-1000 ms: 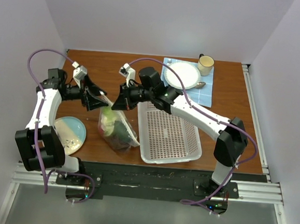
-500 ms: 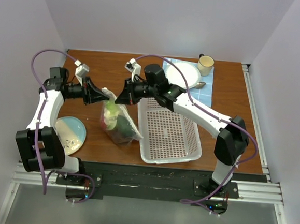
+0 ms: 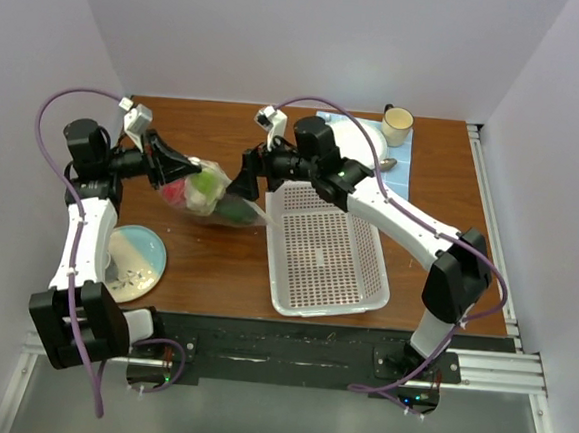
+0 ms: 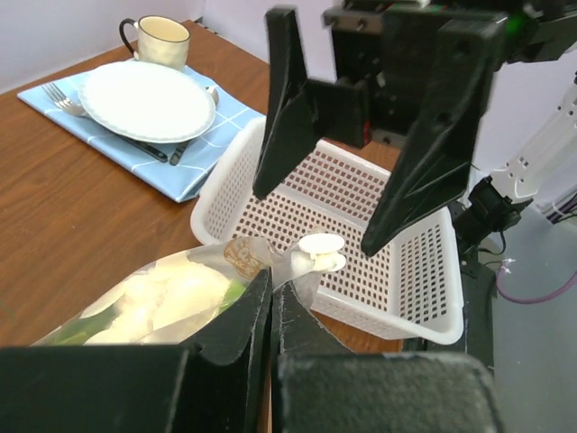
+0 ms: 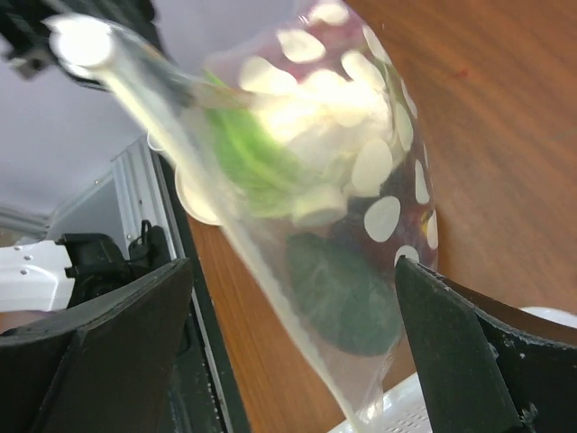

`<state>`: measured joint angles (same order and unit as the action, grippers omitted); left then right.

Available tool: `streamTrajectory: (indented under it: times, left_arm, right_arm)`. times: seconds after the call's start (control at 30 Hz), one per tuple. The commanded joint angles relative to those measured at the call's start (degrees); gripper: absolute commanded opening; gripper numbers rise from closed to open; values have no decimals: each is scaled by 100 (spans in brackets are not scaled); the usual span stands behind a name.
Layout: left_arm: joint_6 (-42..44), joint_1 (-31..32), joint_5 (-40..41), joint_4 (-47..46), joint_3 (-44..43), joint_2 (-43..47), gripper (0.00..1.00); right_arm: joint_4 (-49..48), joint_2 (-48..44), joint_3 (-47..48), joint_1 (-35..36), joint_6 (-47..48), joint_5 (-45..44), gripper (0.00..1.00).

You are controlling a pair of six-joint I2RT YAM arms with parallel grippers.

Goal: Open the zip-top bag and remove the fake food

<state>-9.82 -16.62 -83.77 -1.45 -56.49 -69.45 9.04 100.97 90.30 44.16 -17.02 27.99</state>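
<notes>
Zip-top bag point(image 3: 216, 199) of clear crinkly plastic, printed with pale round dots, hangs sideways above the brown wooden worktop point(image 3: 205, 265), running from the left hand point(image 3: 171, 165) towards the right hand point(image 3: 244, 185). The left hand is clamped on one edge; its wrist view shows the fingers point(image 4: 243, 316) pressed together with plastic caught between them. The right hand faces it with its fingers spread wide, the bag's corner lying between them. Whether either finger touches the plastic cannot be told.

Inside is the fake food point(image 3: 206, 188). Only the overhead view shows the red ball point(image 3: 176, 191) nearest the left hand. The right wrist view shows a cream lump point(image 5: 297, 113) and a dark green piece point(image 5: 338, 289), with the bag's near rim blurred. Just beyond the right hand lies a white perforated plastic basket point(image 3: 321, 259).
</notes>
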Motion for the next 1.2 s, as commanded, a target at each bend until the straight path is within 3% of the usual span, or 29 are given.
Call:
streamTrajectory:
  times: [0.0, 0.1, 0.27, 0.37, 0.4, 0.47, 0.5, 0.53, 0.6, 0.9, 1.17]
  left_arm:
    - [-862, -34, -1362, -908, 181, 28, 5]
    - [-1580, -8, -1300, -1698, 444, 89, 6]
    - [-3032, 150, -1212, -3877, 920, 90, 7]
    - [-4357, 361, -1195, -5694, 1393, 28, 9]
    - [-5310, 414, -1195, -6978, 1482, -24, 9]
    - [-6491, 537, -1256, -8504, 1658, -313, 9]
    - [-7863, 572, -1291, -10243, 1659, -463, 9]
    - [-8390, 685, -1361, -10661, 1624, -777, 9]
    - [-8701, 704, -1388, -10700, 1553, -956, 10]
    - [-8527, 730, -1379, -10709, 1421, -965, 6]
    - [-8448, 722, -1379, -10718, 1456, -842, 2]
  right_arm:
    - [-272, -306, 584, 57, 769, -39, 99]
    - [-288, -235, 778, 215, 1173, -188, 99]
    - [-105, -87, 971, 672, 1979, -976, 98]
    - [159, 89, 1147, 1014, 2429, -1330, 92]
    - [238, 116, 1174, 1059, 2466, -1392, 90]
    - [230, 151, 1174, 1112, 2492, -1375, 85]
    - [204, 160, 1165, 1112, 2475, -1358, 84]
    - [204, 169, 1165, 1112, 2475, -1340, 82]
    - [265, 204, 1218, 1103, 2475, -1331, 79]
    - [196, -7, 867, 1103, 2317, -1366, 59]
    - [186, -165, 831, 1051, 2282, -1463, 32]
